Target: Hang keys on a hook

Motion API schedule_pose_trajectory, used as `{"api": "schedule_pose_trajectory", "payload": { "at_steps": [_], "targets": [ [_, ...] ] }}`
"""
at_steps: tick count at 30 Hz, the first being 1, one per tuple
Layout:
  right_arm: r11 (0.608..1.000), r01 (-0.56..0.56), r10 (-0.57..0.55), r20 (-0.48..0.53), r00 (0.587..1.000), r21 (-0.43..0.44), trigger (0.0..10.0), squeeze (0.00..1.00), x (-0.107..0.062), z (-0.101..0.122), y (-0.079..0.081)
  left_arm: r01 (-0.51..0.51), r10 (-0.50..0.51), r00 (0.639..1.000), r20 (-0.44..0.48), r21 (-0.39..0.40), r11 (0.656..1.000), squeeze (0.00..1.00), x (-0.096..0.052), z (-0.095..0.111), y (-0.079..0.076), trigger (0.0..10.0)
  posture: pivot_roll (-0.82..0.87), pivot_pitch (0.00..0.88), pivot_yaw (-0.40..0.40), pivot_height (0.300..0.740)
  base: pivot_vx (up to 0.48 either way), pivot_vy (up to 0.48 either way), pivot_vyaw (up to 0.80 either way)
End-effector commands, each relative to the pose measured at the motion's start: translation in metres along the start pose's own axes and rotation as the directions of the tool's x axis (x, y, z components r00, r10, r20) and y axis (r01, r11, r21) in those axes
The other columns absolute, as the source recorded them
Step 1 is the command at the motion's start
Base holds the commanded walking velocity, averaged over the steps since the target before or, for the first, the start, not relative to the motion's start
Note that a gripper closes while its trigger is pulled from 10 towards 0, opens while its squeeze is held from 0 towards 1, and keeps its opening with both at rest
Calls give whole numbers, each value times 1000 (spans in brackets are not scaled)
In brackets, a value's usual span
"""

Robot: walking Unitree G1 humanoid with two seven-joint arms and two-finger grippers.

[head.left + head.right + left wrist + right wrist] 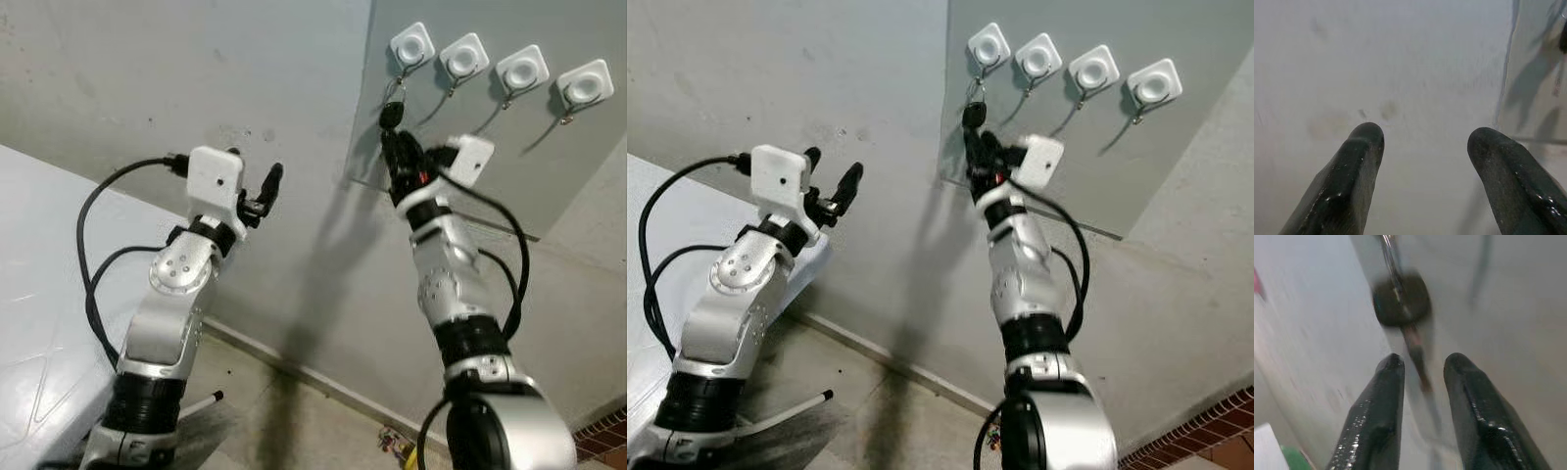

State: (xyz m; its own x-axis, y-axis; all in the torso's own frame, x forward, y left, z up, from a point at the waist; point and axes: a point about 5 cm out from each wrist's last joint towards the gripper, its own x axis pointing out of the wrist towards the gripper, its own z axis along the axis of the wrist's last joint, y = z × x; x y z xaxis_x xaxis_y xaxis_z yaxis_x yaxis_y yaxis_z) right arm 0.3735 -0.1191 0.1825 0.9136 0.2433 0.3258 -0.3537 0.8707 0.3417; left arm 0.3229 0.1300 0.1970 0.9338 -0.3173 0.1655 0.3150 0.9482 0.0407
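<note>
A key with a black head (393,115) hangs from the leftmost of several white square hooks (411,45) on a grey wall board (549,147). My right gripper (397,139) is raised just below it and is open. In the right wrist view the key head (1400,301) is blurred, and its blade (1418,362) points down into the gap between the two fingertips (1391,364); I cannot tell whether they touch it. My left gripper (257,166) is held up facing the bare wall to the left, open and empty (1422,134).
Three other white hooks (521,69) to the right carry nothing. A white surface (39,245) lies at lower left. On the floor below are a thin black-tipped rod (201,401) and a small yellow object (392,446). Red brick (602,436) shows at bottom right.
</note>
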Motion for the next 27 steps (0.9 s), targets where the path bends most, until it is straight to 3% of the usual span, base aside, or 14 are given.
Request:
{"api": "schedule_pose_trajectory", "payload": {
  "at_steps": [1,7,8,10,12,16,21,23,26,27],
  "targets": [
    [999,-22,22,16,1000,-26,10000,1000,0,6,5,26,-26,1000,-10,-61,998,0,-4,-3,-1,10000,-50,0,-42,724,0,0,0],
    [999,-28,28,-2,1000,-37,10000,1000,-7,3,5,-6,6,1000,0,-52,999,0,-8,-5,0,10000,-50,0,-42,724,0,0,0],
    [997,-28,25,-37,999,-76,10000,1000,-20,-6,2,-40,39,999,-20,-94,995,0,-21,-20,4,10000,-58,0,-39,724,0,0,0],
    [995,-29,24,-54,998,-92,10000,1000,-26,-10,2,-56,53,998,-29,-112,992,0,-27,-26,6,10000,-58,0,-39,724,0,0,0],
    [993,-27,18,-80,997,-113,10000,1000,-38,-16,1,-156,153,988,-30,-152,976,0,-37,-33,16,10000,-61,0,-38,724,0,0,0],
    [990,-21,8,-97,995,-136,10000,1000,-45,-19,-2,-246,241,969,-52,-151,958,0,-44,-37,23,10000,-63,0,-39,724,0,0,0],
    [985,-15,-4,-107,994,-174,10000,1000,-54,-20,-1,-260,258,965,-36,-101,960,0,-53,-38,31,10000,-63,0,-39,724,0,0,0],
    [974,-23,-4,-115,993,-226,10000,1000,-60,-19,-2,-267,265,964,-34,-138,954,0,-58,-37,37,10000,-63,0,-39,724,0,0,0],
    [971,-19,-10,-119,993,-238,10000,1000,-62,-18,-4,-275,273,961,-35,-140,951,0,-59,-38,39,10000,-70,0,-45,724,0,0,0],
    [967,-21,-11,-125,992,-253,10000,0,-64,-19,-5,-280,277,960,-41,-135,951,0,-60,-40,39,10000,-72,0,-45,724,0,0,0]
  ]
}}
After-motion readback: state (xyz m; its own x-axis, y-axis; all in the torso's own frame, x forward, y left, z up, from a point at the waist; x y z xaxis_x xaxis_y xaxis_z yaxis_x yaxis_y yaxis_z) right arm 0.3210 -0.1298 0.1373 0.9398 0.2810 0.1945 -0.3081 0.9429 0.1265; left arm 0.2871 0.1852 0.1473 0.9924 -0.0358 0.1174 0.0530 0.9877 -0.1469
